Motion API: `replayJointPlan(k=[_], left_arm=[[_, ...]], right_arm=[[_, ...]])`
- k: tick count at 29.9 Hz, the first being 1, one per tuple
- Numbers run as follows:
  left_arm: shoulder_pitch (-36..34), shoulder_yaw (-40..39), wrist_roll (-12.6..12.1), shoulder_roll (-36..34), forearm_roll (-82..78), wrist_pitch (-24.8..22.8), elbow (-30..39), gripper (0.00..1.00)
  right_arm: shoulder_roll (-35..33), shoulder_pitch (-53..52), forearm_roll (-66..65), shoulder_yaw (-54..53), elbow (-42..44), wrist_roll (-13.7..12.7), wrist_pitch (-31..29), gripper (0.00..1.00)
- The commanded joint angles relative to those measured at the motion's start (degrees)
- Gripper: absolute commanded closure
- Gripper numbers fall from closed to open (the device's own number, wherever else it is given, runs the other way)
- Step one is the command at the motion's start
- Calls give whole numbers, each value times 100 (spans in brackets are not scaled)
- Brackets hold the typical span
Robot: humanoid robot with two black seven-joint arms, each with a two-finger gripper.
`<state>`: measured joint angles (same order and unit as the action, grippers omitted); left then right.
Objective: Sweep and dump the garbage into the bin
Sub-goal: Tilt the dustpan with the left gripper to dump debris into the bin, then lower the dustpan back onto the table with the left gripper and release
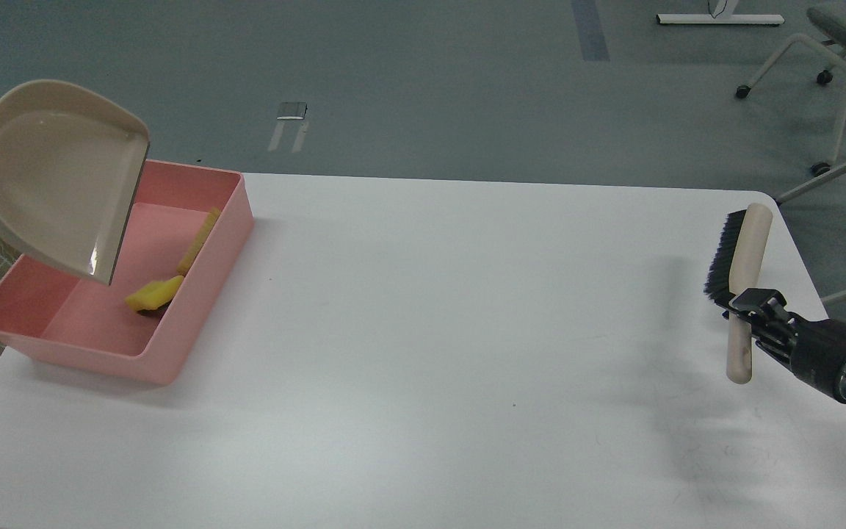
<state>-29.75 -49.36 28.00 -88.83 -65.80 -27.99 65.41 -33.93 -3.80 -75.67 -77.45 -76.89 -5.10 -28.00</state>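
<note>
The pink bin (206,308) stands at the table's left end. The yellow sponge piece (153,292) lies inside it near the right wall. The bread slice (199,241) leans on edge against that wall. The beige dustpan (56,176) hangs tilted over the bin's left half, mouth down and empty. Its handle runs off the left edge, so my left gripper is out of view. My right gripper (745,303) is shut on the handle of the beige brush (745,242) at the table's right edge.
The white table (452,330) stretches between the bin and the brush. Chairs and a stand's legs are on the floor at the back right, beyond the table. A checked cloth hangs at the left edge.
</note>
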Motion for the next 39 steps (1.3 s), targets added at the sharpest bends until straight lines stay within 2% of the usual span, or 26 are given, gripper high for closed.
replayJointPlan(k=[1,4,7,10,14,19,22,23,28,29,32,39], left_arm=[[-556,-65,0,41,111,-1,7,100],[-1251,-48,0,303,515,-1,-19,100],[-1603,23,0,1068,929,-1,-90,100],[-1595,23,0,1630,1078,-1,-116,100],[-1542,40,0,3524,1447,-1,-739,100],[-1332,110,0,4679,1412,-1,-1108,100],[-1191,522,0,5427,1404,205,-1390,100],[-1173,750,0,5716,1395,424,-1460,100],[-1147,1857,-14,6350,1456,1496,-1505,100],[-1138,1912,-6,6360,1465,1585,-1487,100],[-1016,2000,-23,6421,1465,1744,-1435,100],[-620,2175,-76,6807,1439,1753,-1663,100]], right_arm=[[0,2,0,-95,16,9,0,100],[18,2,0,-226,-2,0,0,100],[-61,-59,-9,-227,-2,-18,0,100],[-271,-129,-9,-218,7,-35,0,100],[-799,-253,-27,-192,-2,-79,0,100],[-1237,-174,-175,-156,59,-79,0,100],[-1459,-279,-834,98,331,-35,0,100],[-1450,-357,-1122,220,402,-9,0,100],[-1327,-569,-1222,616,359,-9,0,100],[-1301,-569,-1222,643,350,-18,0,100],[-1195,-665,-1231,853,350,-18,0,100],[-1046,-789,-1204,1372,86,70,0,100]])
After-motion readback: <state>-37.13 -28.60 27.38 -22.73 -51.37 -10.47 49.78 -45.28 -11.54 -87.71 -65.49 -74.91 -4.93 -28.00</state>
